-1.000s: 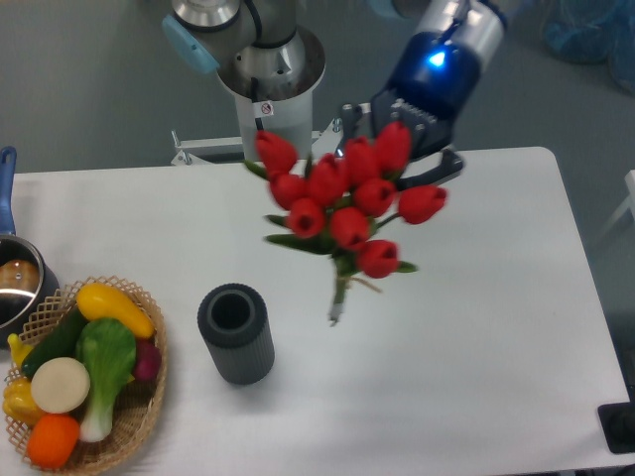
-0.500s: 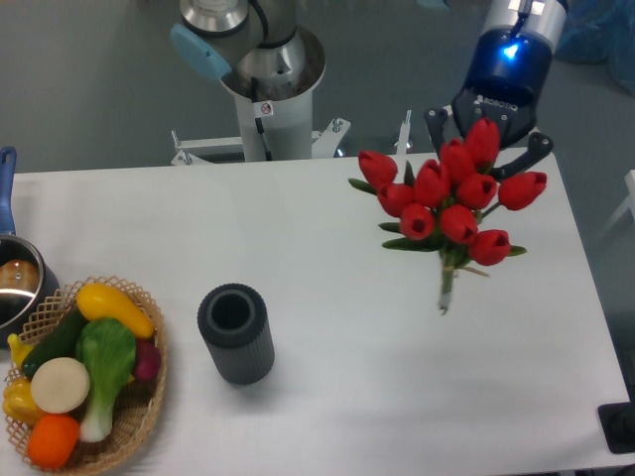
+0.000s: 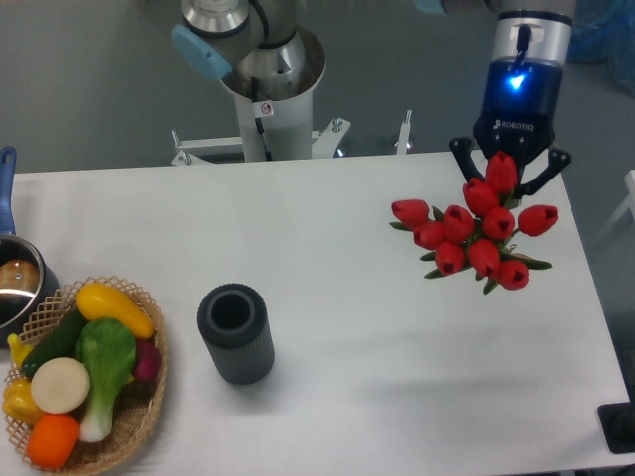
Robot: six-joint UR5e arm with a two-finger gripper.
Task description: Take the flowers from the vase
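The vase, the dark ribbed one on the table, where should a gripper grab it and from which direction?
Judging by its pose, grip the vase across its ribbed side wall, coming in from the right or front, away from the wicker basket. It stands upright and empty, a plain cylinder, so two fingers can close across its width. The ribs should help against slipping.

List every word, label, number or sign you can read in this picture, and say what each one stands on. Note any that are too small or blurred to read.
"ROBOTIQ": this seems to be the white lettering on the dark body of the gripper, above the flowers; it is small and only just legible.
Round red and white sticker on the robot base column: a sign of some sort, too small to read.
No other text shows: none on the vase or the wicker basket.
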